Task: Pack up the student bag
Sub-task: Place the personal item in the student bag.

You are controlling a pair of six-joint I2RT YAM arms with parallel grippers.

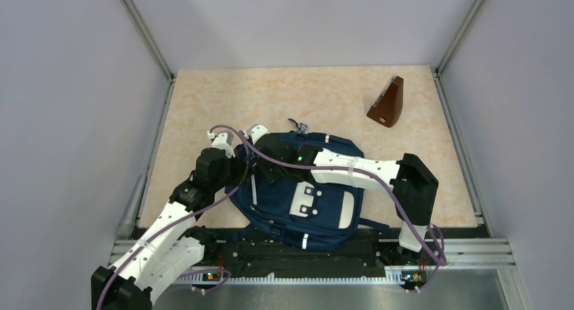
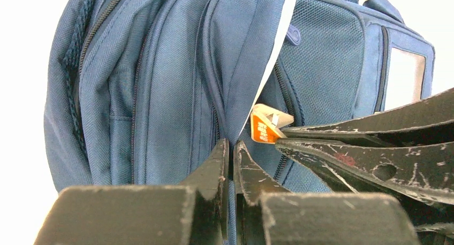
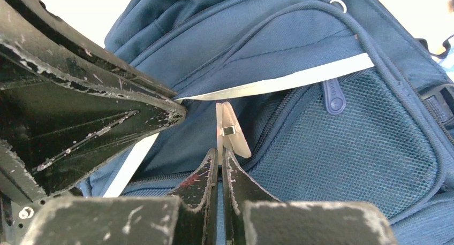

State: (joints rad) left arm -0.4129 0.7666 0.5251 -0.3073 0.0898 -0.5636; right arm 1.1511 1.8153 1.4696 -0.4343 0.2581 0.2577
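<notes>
The right gripper has its jaws pressed together on a pale, orange-faced tag beside the mesh pocket. Just beside it, the left gripper, jaws nearly closed, pinches a fold of the navy student bag. The bag lies at the near edge of the table.

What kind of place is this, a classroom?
Probably a robot test booth, not a classroom: plain grey walls box in a beige table, and two white-and-black robot arms handle a navy blue fabric backpack.
</notes>
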